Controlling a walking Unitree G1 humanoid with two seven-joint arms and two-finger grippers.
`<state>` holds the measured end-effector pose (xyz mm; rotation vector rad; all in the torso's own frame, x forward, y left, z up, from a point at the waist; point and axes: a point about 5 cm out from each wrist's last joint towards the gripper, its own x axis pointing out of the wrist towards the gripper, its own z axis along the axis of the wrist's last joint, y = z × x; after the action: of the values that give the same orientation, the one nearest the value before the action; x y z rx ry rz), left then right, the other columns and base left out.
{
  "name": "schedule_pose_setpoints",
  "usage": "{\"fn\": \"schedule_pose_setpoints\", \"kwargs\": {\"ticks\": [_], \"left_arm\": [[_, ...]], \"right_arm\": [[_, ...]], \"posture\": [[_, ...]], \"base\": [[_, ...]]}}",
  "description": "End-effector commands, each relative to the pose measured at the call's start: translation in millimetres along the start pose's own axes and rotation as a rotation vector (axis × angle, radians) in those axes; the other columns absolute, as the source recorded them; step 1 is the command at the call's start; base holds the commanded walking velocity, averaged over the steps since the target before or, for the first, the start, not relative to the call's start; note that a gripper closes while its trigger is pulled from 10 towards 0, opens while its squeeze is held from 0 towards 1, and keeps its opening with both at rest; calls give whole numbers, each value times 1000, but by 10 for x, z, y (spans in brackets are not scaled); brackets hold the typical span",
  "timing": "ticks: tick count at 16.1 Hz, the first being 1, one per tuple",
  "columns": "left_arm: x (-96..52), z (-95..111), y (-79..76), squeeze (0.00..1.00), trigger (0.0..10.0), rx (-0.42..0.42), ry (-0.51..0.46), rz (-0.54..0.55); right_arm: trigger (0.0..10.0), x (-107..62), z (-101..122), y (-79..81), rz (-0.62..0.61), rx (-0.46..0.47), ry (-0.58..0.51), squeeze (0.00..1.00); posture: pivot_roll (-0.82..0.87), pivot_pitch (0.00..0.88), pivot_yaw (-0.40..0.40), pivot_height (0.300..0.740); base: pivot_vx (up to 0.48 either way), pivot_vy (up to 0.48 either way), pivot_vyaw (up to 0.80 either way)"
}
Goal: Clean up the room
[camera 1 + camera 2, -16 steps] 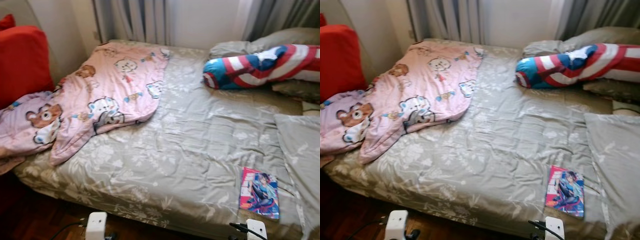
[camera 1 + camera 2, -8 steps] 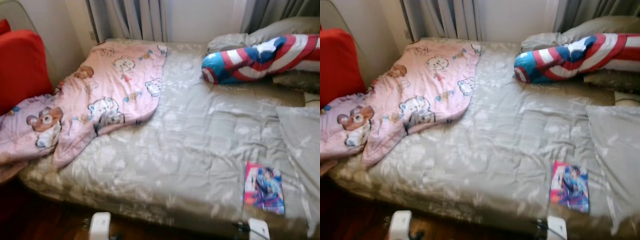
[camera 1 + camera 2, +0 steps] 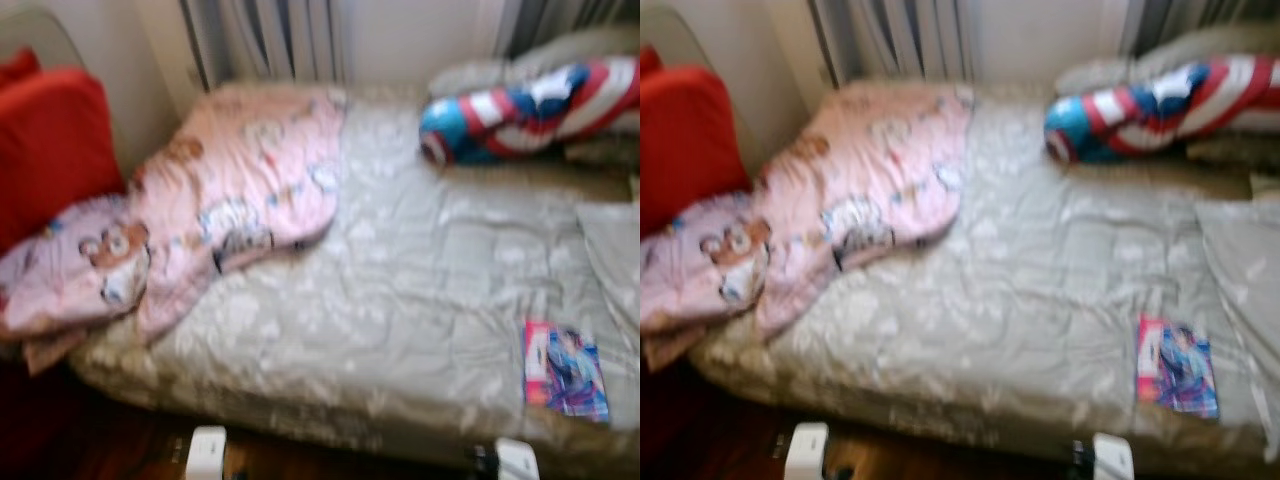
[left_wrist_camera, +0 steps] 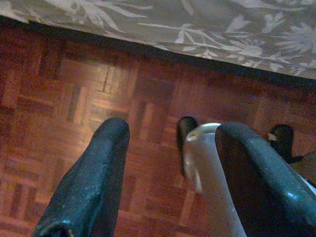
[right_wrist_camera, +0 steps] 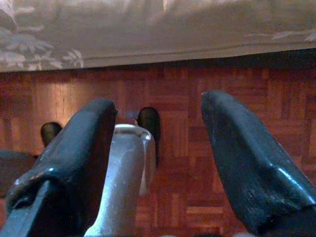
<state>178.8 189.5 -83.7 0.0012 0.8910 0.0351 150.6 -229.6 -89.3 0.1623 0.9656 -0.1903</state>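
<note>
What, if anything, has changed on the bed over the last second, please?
Only the camera has shifted: the whole picture slid rightward and blurred. Nothing was taken hold of or let go. The pink cartoon-print blanket, the colourful illustrated book near the grey floral bedspread's front edge, and the red, white and blue striped bolster lie as before. Both claws hang open above the parquet floor.

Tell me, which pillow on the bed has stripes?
The long red, white and blue bolster pillow at the far right; the grey pillows around it match the bedspread.
</note>
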Motion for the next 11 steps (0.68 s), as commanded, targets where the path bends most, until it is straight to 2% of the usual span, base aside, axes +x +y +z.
{"fn": "schedule_pose_setpoints", "kwargs": {"ticks": [1, 3, 6, 8, 11], "left_arm": [[-43, -102, 161, 0, 10000, 7, 34, 29], [-69, -89, 332, 0, 10000, 3, 29, 44], [-79, -78, 399, 0, 10000, 2, 26, 49], [-77, -79, 387, 0, 10000, 1, 27, 48], [-38, -80, 185, 0, 10000, 2, 35, 30]], "right_arm": [[10000, 4, -31, 57, 15, 3, 9, 0], [10000, 4, -31, 54, 14, 1, 9, 0], [10000, 4, -31, 53, 14, -2, 11, 0], [10000, 4, -30, 53, 15, -3, 11, 0], [10000, 5, -28, 53, 16, -7, 12, 0]], "posture": [[19, 91, 33, 740], [18, 94, 33, 740], [18, 96, 32, 740], [19, 96, 32, 740], [20, 97, 32, 740]], "base": [[0, 311, 0], [0, 311, 0], [0, 312, 0], [0, 313, 0], [0, 314, 0]]}}
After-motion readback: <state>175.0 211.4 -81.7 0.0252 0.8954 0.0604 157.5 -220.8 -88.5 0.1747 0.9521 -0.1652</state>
